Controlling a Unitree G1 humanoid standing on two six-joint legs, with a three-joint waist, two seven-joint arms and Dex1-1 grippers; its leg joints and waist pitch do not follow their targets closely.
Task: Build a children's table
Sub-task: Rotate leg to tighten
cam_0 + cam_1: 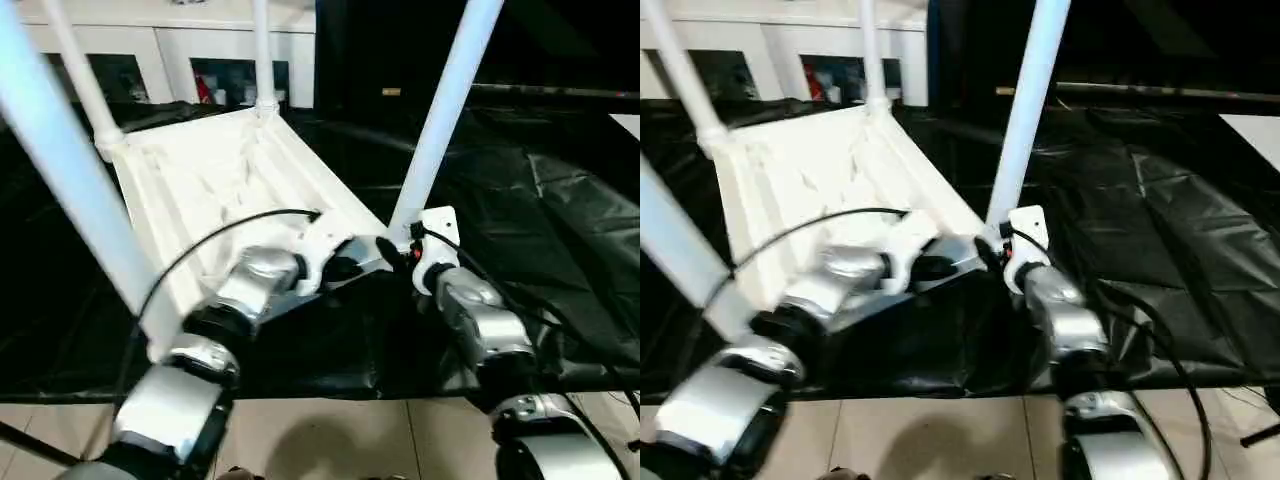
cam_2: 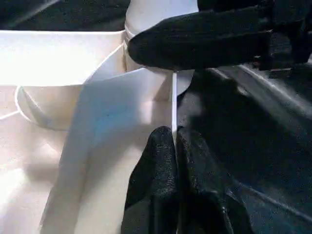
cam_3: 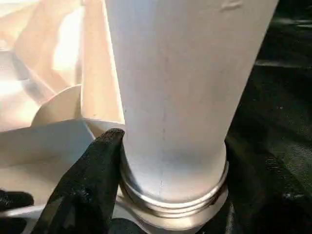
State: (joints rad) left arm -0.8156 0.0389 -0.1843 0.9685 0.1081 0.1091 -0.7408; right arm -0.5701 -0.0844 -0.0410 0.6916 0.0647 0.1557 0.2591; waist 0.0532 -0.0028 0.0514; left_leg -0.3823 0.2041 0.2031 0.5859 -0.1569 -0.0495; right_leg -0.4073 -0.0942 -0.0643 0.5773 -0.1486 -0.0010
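Four white legs stand up from the upturned tabletop (image 1: 215, 175), which lies on crinkled black plastic sheeting (image 1: 560, 220) spread over a work table above a pale tiled floor (image 1: 330, 435); behind it stands a white glass-fronted cabinet (image 1: 170, 55) against a dark background. The tabletop is smooth moulded plastic with a raised rim and ribbed underside, and round sockets at its corners. The legs are long, smooth, tapering cylinders: the two far legs (image 1: 262, 55) rise from the far corners, one near leg (image 1: 70, 180) crosses the head view at the left, and the near right leg (image 1: 445, 105) stands in its corner socket, where a threaded ring shows at its base in the right wrist view. Both silver forearms reach forward to the near edge. The left gripper (image 2: 175, 141) has its black fingers pressed together on the thin upright rim of the tabletop, just beside that socket. The right gripper (image 1: 395, 250) sits at the base of the near right leg, its jaws spread around it, one black finger (image 3: 90, 180) lying against the leg's foot.
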